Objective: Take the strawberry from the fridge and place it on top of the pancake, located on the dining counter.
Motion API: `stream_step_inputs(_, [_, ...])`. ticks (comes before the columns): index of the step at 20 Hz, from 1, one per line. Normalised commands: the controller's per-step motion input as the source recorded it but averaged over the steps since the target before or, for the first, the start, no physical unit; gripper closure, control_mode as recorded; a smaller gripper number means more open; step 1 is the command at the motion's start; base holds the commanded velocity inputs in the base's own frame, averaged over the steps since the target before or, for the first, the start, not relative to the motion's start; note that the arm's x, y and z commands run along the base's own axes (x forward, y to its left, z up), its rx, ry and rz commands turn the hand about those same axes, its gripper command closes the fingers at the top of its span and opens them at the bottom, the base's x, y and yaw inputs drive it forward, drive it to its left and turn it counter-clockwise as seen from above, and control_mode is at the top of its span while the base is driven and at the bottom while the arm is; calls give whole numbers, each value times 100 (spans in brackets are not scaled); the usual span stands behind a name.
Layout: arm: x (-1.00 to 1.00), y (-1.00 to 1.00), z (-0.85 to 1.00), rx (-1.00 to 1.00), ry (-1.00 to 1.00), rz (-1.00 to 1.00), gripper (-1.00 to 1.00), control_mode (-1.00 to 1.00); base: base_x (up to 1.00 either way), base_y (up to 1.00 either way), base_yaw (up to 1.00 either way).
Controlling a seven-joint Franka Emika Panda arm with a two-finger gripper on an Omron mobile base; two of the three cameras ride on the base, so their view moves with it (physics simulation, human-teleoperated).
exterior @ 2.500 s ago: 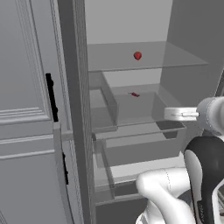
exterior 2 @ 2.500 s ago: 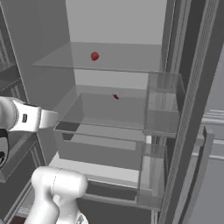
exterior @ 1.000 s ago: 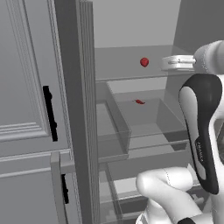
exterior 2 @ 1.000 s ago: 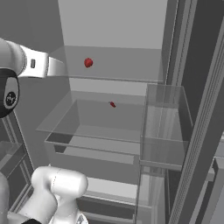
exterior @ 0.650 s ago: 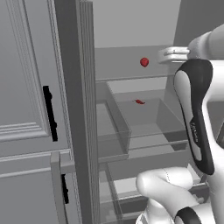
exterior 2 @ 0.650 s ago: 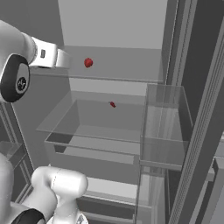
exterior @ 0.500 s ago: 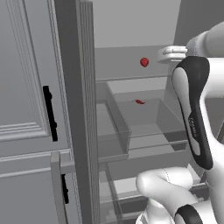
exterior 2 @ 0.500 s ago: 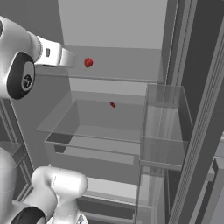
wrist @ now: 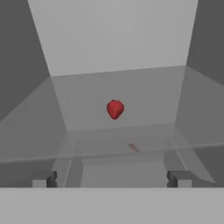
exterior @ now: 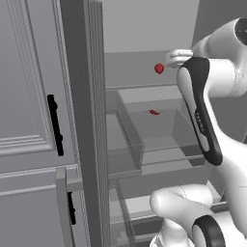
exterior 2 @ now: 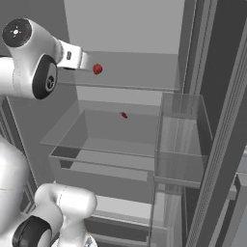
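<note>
- White with dark joints, the arm rises in the foreground of both base views and reaches up into the open fridge [exterior 2: 193, 58], whose interior is pale grey.
- Light-grey panelled cabinets [exterior: 29, 96] with black handles stand to the left of the fridge in the left base view.
- A clear door bin [exterior 2: 181, 144] hangs on the inside of the fridge door at the right of the right base view.
- The end effector [wrist: 113, 179] is level with the upper glass shelf [wrist: 87, 105]; in the hand view its two dark finger tips [wrist: 45, 180] stand wide apart at the bottom corners, nothing between them, so it is open.
- The strawberry [wrist: 115, 109] sits on that glass shelf, centred ahead of the end effector and clearly apart from the tips.
- In the left base view the strawberry [exterior: 158, 68] lies just left of the pale hand; in the right base view the strawberry [exterior 2: 97, 69] lies just right of it.
- Below the shelf, a lower glass shelf holds a small red object [exterior 2: 124, 115], also seen through the glass in the hand view [wrist: 133, 148].
- Beyond the berry the shelf runs back to the fridge's rear wall [wrist: 113, 35].
</note>
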Motion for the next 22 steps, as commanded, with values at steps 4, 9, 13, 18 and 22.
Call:
stream_step_inputs(4, [61, 0, -26, 0, 3, 0, -100, -100, 0, 0, 0])
stream_step_inputs(9, [63, -1, -19, 0, 3, 0, -100, -100, 0, 0, 0])
stream_step_inputs(13, [64, 0, -15, 0, 3, 0, -100, -100, 0, 0, 0])
stream_step_inputs(18, [57, 0, -18, 0, 3, 0, -100, -100, 0, 0, 0])
stream_step_inputs(22, [56, -9, -17, 0, 2, 0, -100, -100, 0, 0, 0])
